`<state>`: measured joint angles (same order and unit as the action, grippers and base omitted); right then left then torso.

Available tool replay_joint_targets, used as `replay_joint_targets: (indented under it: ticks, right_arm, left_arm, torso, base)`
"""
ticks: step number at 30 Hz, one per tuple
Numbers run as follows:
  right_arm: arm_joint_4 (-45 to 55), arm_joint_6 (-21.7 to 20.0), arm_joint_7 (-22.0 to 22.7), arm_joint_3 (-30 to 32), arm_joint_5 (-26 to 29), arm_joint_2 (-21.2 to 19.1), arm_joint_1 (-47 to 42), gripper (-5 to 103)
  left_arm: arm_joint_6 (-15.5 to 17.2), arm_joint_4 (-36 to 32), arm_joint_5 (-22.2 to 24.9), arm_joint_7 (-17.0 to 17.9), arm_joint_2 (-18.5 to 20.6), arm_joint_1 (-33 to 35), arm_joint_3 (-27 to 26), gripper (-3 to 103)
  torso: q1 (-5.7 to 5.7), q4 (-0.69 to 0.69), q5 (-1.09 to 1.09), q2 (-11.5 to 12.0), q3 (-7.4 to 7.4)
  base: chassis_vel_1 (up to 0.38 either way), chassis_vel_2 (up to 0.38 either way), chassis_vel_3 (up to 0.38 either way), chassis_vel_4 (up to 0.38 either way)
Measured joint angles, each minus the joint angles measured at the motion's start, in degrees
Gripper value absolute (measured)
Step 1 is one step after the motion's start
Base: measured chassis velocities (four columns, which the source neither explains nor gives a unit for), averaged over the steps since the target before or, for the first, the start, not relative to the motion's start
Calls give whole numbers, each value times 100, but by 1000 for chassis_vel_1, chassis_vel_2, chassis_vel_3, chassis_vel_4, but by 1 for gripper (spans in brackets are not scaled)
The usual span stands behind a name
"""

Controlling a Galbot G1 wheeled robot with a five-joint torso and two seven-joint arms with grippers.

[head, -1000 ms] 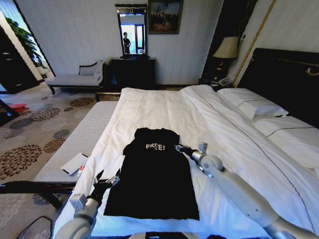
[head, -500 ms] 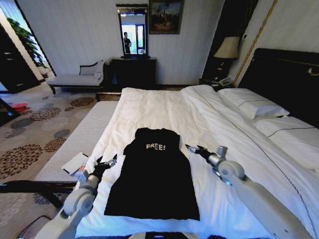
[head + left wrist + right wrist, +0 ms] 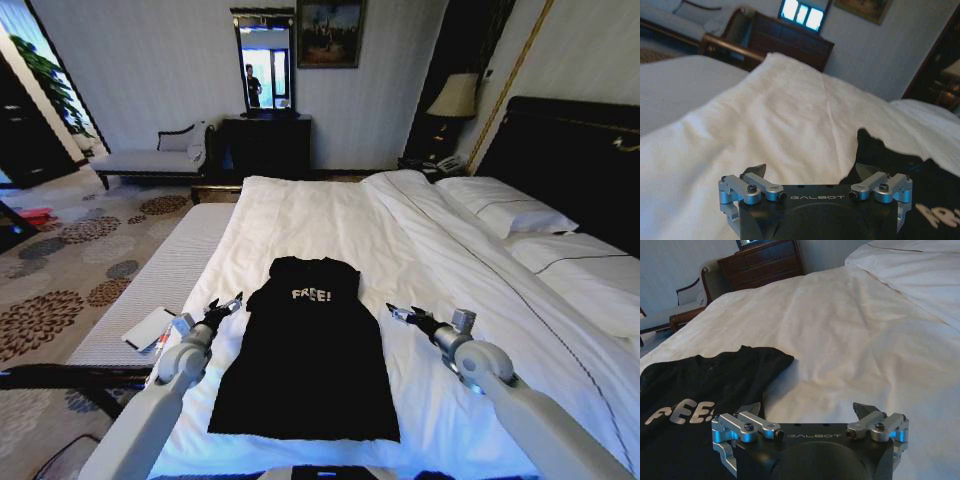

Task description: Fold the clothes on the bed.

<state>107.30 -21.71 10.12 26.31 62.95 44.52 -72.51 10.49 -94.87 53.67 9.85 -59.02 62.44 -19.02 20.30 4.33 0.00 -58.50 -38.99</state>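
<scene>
Head view: set high at the near side of the bed [image 3: 330,215], facing forward and across its width toward the far wall, both arms entering from the near corners. Left wrist view: low, just above the duvet [image 3: 765,110], close behind the left gripper [image 3: 810,172], facing the far dresser [image 3: 790,42]. Right wrist view: likewise low behind the right gripper [image 3: 807,410]. Shared ground (all three): the black T-shirt [image 3: 305,350], duvet and dresser.

The matt black cloth T-shirt [image 3: 305,350] is lying soft on the bed's [image 3: 330,215] smooth white cotton duvet; the headboard [image 3: 570,150] is showing dark glossy wood.
</scene>
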Motion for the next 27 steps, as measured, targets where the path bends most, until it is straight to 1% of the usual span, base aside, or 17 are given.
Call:
replay_joint_targets:
  ticks: [1,4,6,7,8,9,16,18,19,20,21,23,24,25,26,27]
  right_arm:
    - [0,0,0,0,0,0,0,100]
    - [-17,-8,24,-24,43,-1,57,100]
    - [-26,-9,27,-27,47,-4,59,100]
    - [-51,-12,32,-44,52,-7,68,100]
    - [-61,-12,34,-51,53,-8,75,100]
    - [-84,-13,40,-79,60,-11,104,100]
    - [-117,-69,40,-129,127,-49,173,100]
    - [-122,-94,5,-129,135,-80,166,100]
    - [-122,-94,5,-129,135,-80,166,100]
    - [-136,-96,-6,-130,131,-86,167,100]
    - [-141,-96,-7,-131,129,-86,167,100]
    - [-168,-96,-5,-172,118,-84,184,100]
    - [-168,-96,-5,-172,118,-84,184,100]
    - [-172,-96,-5,-191,105,-84,189,100]
    - [-174,-96,-4,-206,94,-84,194,100]
    - [-175,-96,-3,-236,83,-83,209,100]
  left_arm:
    - [0,0,0,0,0,0,0,100]
    - [7,131,-2,-3,-43,-121,219,100]
    - [8,144,-6,-4,-55,-139,250,100]
    - [8,178,-32,-15,-95,-182,348,103]
    - [8,188,-42,-22,-105,-192,379,103]
    - [3,227,-83,-35,-141,-228,455,99]
    - [-68,354,-212,-64,-220,-320,577,97]
    - [-123,410,-294,-98,-247,-363,596,87]
    - [-123,410,-294,-98,-247,-363,596,87]
    - [-137,428,-308,-99,-257,-385,600,82]
    - [-140,431,-309,-99,-261,-391,601,82]
    - [-158,452,-309,-93,-277,-406,626,71]
    - [-158,452,-309,-93,-277,-406,626,71]
    - [-161,456,-310,-89,-283,-406,639,66]
    - [-162,459,-310,-86,-287,-406,644,66]
    - [-166,463,-313,-85,-300,-406,648,60]
  torso:
    - [0,0,0,0,0]
    - [0,-2,0,0,0]
    - [0,-2,0,0,0]
    - [0,1,0,0,0]
    - [0,1,1,0,0]
    - [0,1,1,0,0]
    - [0,-1,1,0,0]
    - [0,0,0,0,1]
    - [0,0,0,0,1]
    - [0,0,0,0,1]
    - [0,0,0,0,1]
    - [0,0,1,0,1]
    - [0,0,1,0,1]
    - [-1,0,0,0,1]
    - [-1,0,0,0,1]
    - [-1,0,1,0,1]
  base:
    - [0,0,0,0]
    - [0,0,0,0]
    - [0,0,0,0]
    - [0,0,0,0]
    - [0,0,0,0]
    - [0,0,0,0]
    - [0,0,0,0]
    - [0,0,0,0]
    - [0,0,0,0]
    - [0,0,0,0]
    - [0,0,0,0]
    - [0,0,0,0]
    - [0,0,0,0]
    - [0,0,0,0]
    - [0,0,0,0]
    - [0,0,0,0]
